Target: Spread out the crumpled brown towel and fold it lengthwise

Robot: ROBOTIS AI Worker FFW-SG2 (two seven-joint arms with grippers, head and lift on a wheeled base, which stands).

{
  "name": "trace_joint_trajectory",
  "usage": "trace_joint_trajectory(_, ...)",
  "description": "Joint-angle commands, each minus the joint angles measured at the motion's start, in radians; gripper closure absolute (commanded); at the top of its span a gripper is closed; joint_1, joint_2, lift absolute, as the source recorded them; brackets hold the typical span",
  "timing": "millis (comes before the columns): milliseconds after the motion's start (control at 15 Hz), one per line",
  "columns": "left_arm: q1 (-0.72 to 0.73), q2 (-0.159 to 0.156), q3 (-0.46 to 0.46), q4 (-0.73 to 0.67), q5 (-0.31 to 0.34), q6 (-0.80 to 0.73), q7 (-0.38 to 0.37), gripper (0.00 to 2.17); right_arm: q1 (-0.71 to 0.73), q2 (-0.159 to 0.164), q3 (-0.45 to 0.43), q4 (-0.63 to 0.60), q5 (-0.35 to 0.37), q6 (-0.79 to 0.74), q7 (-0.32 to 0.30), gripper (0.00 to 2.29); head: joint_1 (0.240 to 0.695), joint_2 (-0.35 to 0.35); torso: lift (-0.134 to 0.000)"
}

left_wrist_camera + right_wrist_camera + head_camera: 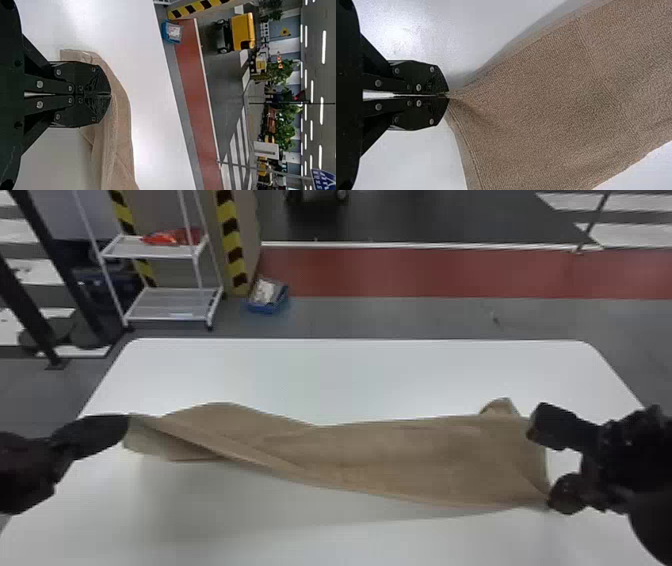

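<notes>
The brown towel [400,450] lies stretched sideways across the white table, wide at its right part and twisted into a diagonal fold toward its left end. At that left end my left gripper [126,427] is shut on the towel. The near right corner is pinched in my right gripper [551,499]. In the left wrist view, the left gripper [110,94] has its fingers together on the bunched towel [121,134]. Creases fan out through the towel [573,99] from the closed tips of the right gripper [448,95] in the right wrist view.
The white table [350,375] extends beyond the towel on its far and near sides. Past its far edge, a white wheeled rack [170,302] and a blue bin [268,296] stand on the floor. A small towel flap [500,407] sticks up at the far right.
</notes>
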State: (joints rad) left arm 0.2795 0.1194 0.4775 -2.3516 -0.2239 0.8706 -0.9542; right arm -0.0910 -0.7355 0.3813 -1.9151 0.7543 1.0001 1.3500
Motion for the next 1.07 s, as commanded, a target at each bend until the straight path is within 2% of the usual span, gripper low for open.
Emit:
trace_joint_trajectory(0, 0.000, 0.000, 0.006, -0.002, 0.003, -0.003, 0.000, 1.34, 0.001, 0.018, -0.094, -0.019, -0.079, -0.001, 0.017, 1.36, 0.695, 0.002, -0.120)
trace_joint_trajectory(200, -0.002, 0.000, 0.010, -0.009, 0.004, -0.012, -0.005, 1.34, -0.004, 0.065, -0.400, -0.053, -0.359, 0.002, 0.017, 1.36, 0.695, 0.009, -0.120)
trace_joint_trajectory(333, -0.006, -0.001, 0.010, -0.025, 0.008, -0.009, -0.005, 1.35, -0.015, 0.123, -0.535, -0.065, -0.524, 0.055, 0.017, 1.36, 0.695, 0.005, -0.120)
trace_joint_trajectory(400, -0.008, -0.004, 0.010, -0.031, 0.012, -0.006, -0.003, 1.35, -0.019, 0.153, -0.567, -0.067, -0.599, 0.180, 0.017, 1.36, 0.695, 0.006, -0.120)
trace_joint_trajectory(467, -0.010, -0.007, 0.007, -0.032, 0.020, -0.006, 0.006, 1.35, -0.019, 0.173, -0.571, -0.087, -0.621, 0.389, 0.017, 1.36, 0.695, 0.010, -0.120)
trace_joint_trajectory(533, -0.016, -0.009, 0.001, -0.032, 0.024, -0.006, 0.015, 1.35, -0.022, 0.194, -0.570, -0.099, -0.632, 0.536, 0.017, 1.36, 0.695, 0.014, -0.120)
trace_joint_trajectory(600, -0.030, -0.011, -0.005, -0.031, 0.026, 0.000, 0.028, 1.35, -0.026, 0.239, -0.571, -0.099, -0.659, 0.570, -0.065, 1.36, 0.695, 0.020, -0.120)
trace_joint_trajectory(667, -0.042, -0.011, -0.014, -0.026, 0.026, 0.006, 0.037, 1.35, -0.038, 0.265, -0.567, -0.098, -0.661, 0.572, -0.146, 1.36, 0.695, 0.035, -0.120)
trace_joint_trajectory(733, -0.057, -0.009, -0.022, -0.021, 0.026, 0.021, 0.051, 1.35, -0.062, 0.291, -0.559, -0.096, -0.673, 0.572, -0.259, 1.36, 0.695, 0.038, -0.120)
trace_joint_trajectory(800, -0.074, -0.009, -0.022, -0.017, 0.024, 0.028, 0.052, 1.35, -0.096, 0.317, -0.561, -0.088, -0.678, 0.572, -0.338, 1.36, 0.695, 0.036, -0.120)
trace_joint_trajectory(933, -0.108, -0.004, -0.025, -0.008, 0.023, 0.061, 0.058, 1.35, -0.177, 0.337, -0.561, -0.055, -0.678, 0.572, -0.439, 1.36, 0.695, 0.028, -0.120)
trace_joint_trajectory(1000, -0.128, 0.000, -0.023, 0.002, 0.021, 0.074, 0.058, 1.35, -0.207, 0.344, -0.567, -0.033, -0.675, 0.572, -0.445, 1.36, 0.695, 0.022, -0.120)
